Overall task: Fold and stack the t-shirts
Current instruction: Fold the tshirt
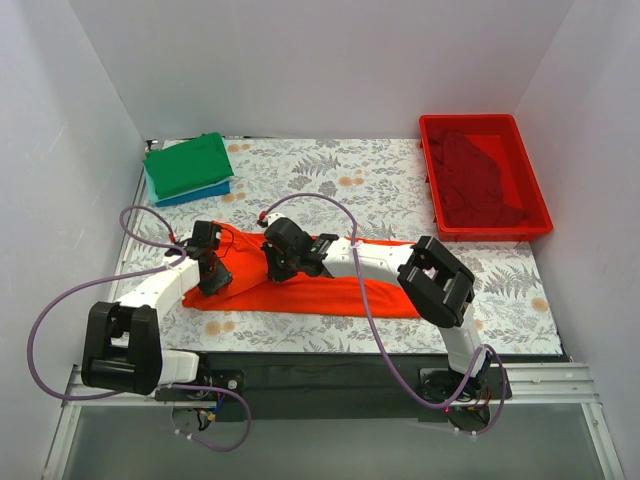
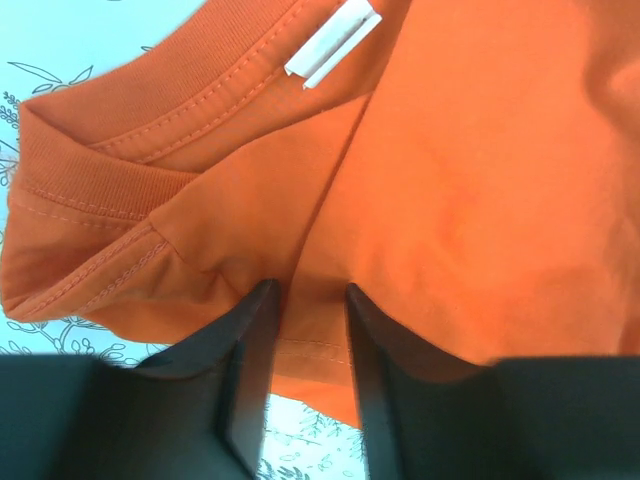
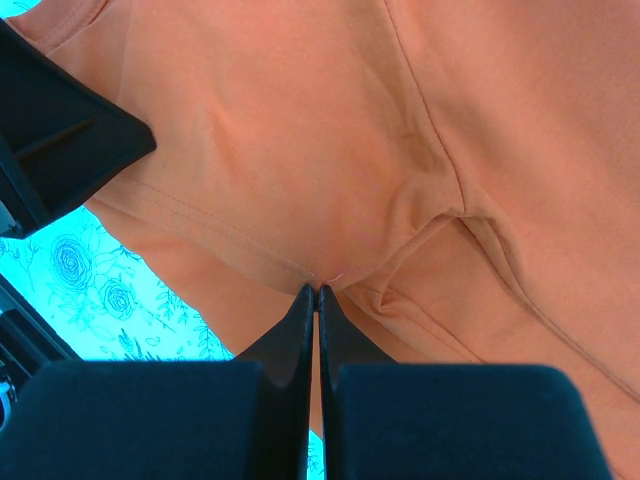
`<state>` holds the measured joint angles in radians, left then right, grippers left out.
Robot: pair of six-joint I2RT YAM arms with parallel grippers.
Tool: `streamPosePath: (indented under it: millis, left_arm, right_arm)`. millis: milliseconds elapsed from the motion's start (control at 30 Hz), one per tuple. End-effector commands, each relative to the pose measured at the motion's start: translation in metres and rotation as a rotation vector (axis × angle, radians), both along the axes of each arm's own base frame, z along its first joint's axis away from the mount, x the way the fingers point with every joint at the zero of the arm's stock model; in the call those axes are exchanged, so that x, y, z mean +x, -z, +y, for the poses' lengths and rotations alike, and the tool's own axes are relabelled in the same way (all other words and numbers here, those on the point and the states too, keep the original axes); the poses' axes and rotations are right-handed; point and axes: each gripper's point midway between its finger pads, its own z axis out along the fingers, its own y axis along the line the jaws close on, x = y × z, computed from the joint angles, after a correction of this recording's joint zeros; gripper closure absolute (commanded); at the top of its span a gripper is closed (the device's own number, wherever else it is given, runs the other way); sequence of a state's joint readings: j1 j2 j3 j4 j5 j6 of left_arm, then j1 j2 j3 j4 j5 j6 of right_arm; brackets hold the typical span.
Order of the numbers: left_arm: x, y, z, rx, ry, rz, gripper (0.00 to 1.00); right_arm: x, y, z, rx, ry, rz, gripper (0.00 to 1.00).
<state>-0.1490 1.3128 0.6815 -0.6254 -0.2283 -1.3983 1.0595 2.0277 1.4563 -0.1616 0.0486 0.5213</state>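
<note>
left pincer jaws narrowly apart; right pincer clamped shut; both arms reaching inward, low.

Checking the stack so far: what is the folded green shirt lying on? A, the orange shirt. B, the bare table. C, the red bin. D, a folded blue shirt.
D: the green shirt lies on a blue shirt, whose edge shows beneath it at the far left corner.

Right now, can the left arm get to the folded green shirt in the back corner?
Probably yes. Only part of the orange shirt and bare tablecloth lie between the left gripper and the green shirt, on its own side. But its fingers straddle the hem of the orange shirt, so it should lift clear first.
</note>
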Motion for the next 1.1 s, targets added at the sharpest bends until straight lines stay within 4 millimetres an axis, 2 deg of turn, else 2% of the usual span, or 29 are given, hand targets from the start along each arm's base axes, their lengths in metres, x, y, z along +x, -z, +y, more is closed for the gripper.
streamPosePath:
  millis: [0,67,133,233,500,633,667,1067]
  left_arm:
    - [0.001,-0.005,0.004,0.031,-0.014,-0.013,0.70]
    - [0.001,-0.003,0.001,0.027,-0.004,-0.006,0.76]
    - [0.001,-0.003,0.000,0.027,0.002,-0.004,0.91]
    - [0.004,-0.008,0.001,0.030,-0.002,-0.027,1.00]
    - [0.002,-0.033,-0.004,-0.014,-0.012,-0.091,1.00]
    - [-0.001,-0.043,-0.007,-0.044,-0.037,-0.119,1.00]
    - [-0.002,-0.044,-0.008,-0.056,-0.050,-0.118,1.00]
    - [-0.017,-0.058,-0.006,-0.075,-0.110,-0.117,1.00]
  right_arm:
    - [0.002,-0.020,0.000,0.044,0.010,-0.012,0.99]
    - [0.002,-0.019,-0.001,0.042,0.012,-0.012,0.99]
    - [0.003,-0.020,-0.002,0.043,0.015,-0.013,0.99]
    - [0.003,-0.021,-0.001,0.046,0.011,-0.011,0.99]
    - [-0.002,-0.030,-0.005,0.059,-0.006,-0.017,0.99]
    - [-0.009,-0.024,-0.010,0.050,-0.017,0.009,0.99]
    - [-0.016,-0.022,-0.008,0.058,-0.042,0.031,0.99]
    - [-0.028,-0.007,-0.012,0.034,-0.067,0.072,0.99]
